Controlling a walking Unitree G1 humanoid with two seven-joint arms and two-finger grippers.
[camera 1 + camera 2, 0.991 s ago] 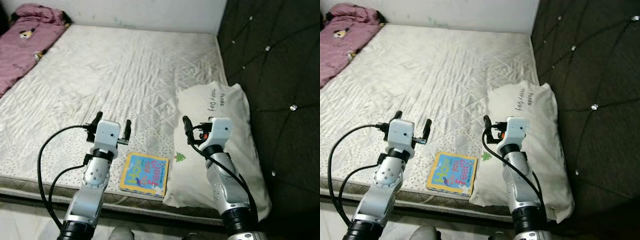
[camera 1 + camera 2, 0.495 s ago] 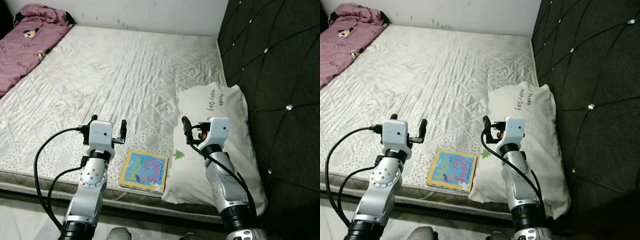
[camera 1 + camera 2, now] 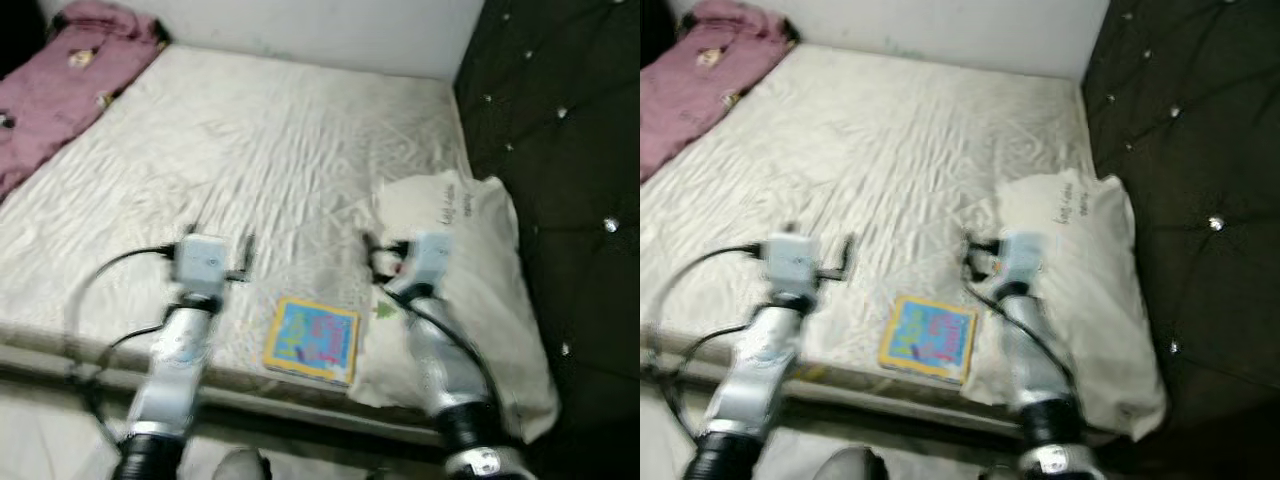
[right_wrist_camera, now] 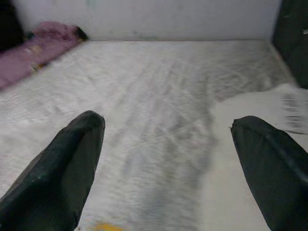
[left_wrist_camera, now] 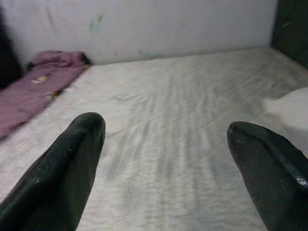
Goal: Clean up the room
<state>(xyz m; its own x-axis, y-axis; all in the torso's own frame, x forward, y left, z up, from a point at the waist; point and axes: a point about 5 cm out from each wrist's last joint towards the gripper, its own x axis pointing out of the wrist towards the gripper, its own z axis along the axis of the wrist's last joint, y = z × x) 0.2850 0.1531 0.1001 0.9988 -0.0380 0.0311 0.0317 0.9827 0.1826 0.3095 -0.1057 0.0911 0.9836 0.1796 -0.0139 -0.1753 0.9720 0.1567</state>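
Note:
A colourful children's book [image 3: 312, 340] lies flat near the front edge of the white mattress [image 3: 280, 150], just left of a white pillow [image 3: 470, 260]. My left gripper [image 3: 220, 240] hovers open over the mattress to the left of the book, holding nothing. On the other side, my right gripper [image 3: 388, 250] is also open and sits above the pillow's left edge. Both wrist views show wide-spread black fingers [image 5: 62, 168] [image 4: 57, 163] with mattress between them, and in the right one the pillow's edge too. A pink blanket [image 3: 70, 70] is bunched at the far left of the bed.
A dark tufted headboard [image 3: 570, 130] runs along the right side of the bed. A white wall [image 3: 320, 30] stands behind the mattress. The mattress front edge [image 3: 250, 395] drops off just below the book. The head views are blurred.
The whole picture has shifted and blurred, so the camera has moved. Both arms have moved and turned a little, still with open fingers. The book and pillow lie where they were.

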